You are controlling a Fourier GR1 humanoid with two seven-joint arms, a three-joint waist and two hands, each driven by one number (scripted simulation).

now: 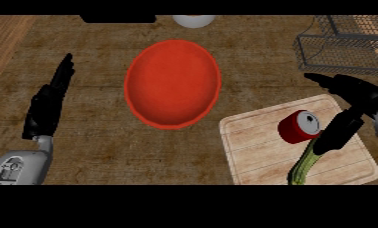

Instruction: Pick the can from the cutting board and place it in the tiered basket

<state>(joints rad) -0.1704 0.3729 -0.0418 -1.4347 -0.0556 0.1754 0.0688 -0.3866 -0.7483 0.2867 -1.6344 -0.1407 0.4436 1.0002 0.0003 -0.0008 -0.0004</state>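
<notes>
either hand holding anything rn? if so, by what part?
Nothing held. Right hand is open beside the can, not closed on it; left hand rests open.

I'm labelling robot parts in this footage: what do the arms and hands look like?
Both hands are black, with slim, segmented fingers: the left hand and the right hand. The left forearm is a glossy grey casing with dark markings. The right forearm is out of view.

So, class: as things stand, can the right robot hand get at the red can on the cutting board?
Probably yes. The right robot hand hangs open just right of the red can lying on the cutting board; only a green vegetable lies below it.
</notes>
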